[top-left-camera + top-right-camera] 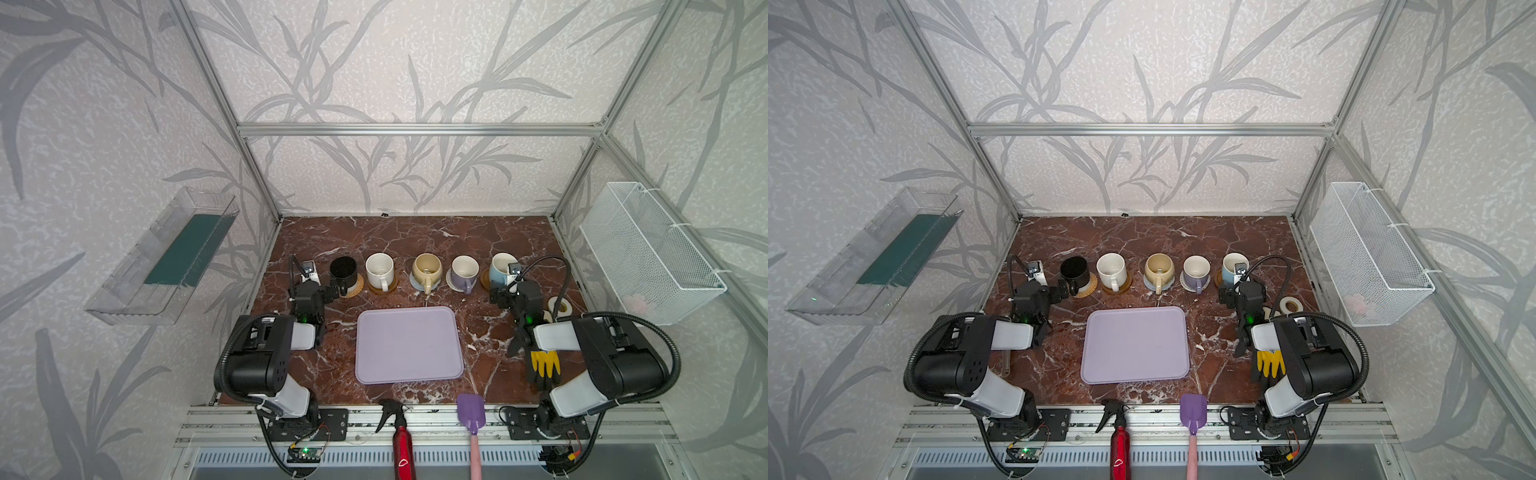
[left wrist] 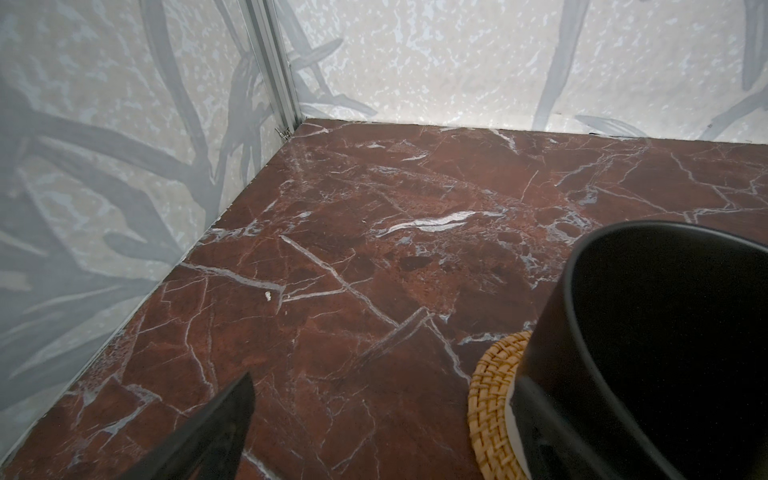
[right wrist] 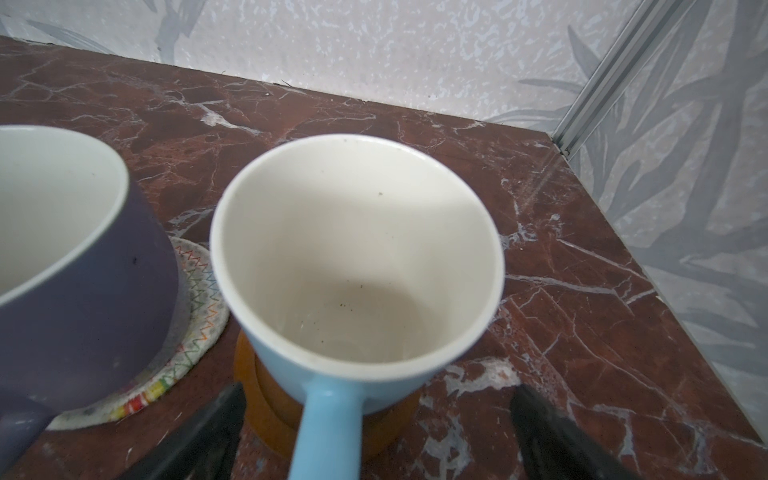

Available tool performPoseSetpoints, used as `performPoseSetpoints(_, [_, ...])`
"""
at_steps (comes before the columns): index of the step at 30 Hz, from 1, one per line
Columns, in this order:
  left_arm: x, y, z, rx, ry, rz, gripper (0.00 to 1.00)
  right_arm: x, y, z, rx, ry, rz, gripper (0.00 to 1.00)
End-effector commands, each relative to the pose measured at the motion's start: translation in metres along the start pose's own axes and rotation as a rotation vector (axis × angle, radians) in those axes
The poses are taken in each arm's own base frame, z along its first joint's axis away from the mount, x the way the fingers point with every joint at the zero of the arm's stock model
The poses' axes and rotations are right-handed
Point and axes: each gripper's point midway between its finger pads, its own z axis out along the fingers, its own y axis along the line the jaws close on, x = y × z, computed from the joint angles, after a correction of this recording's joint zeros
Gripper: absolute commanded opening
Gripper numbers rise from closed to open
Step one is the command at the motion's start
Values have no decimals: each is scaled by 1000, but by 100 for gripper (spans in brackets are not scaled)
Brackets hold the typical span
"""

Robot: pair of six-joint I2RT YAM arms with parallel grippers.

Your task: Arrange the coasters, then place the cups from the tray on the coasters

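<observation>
Standing in a row beyond the tray point(image 1: 409, 345), five cups point(image 1: 427, 268) each on a coaster point(image 1: 415, 284), left gripper point(image 1: 333, 292) spread just beside the black cup point(image 1: 343, 269), right gripper point(image 3: 376, 399) spread either side of the light blue cup point(image 3: 357, 249) handle

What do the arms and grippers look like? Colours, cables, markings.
The left arm and right arm match: black joint housings, white link shells, black ribbed hose looping base to wrist, a green light near each wrist. The left gripper and right gripper are all black. No markings legible.
</observation>
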Motion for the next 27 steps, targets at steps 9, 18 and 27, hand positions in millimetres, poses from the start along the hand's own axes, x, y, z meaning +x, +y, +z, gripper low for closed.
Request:
performPoseSetpoints(9, [-6,-2,4,20,3,-9,99,-15,-6,1,24,-39,24,99])
performPoseSetpoints(18, [-6,-2,2,20,-8,-7,99,-23,-4,0,10,-70,15,99])
performPoseSetpoints(27, [-6,-2,2,20,-8,-8,99,-44,21,-35,-173,-91,-56,99])
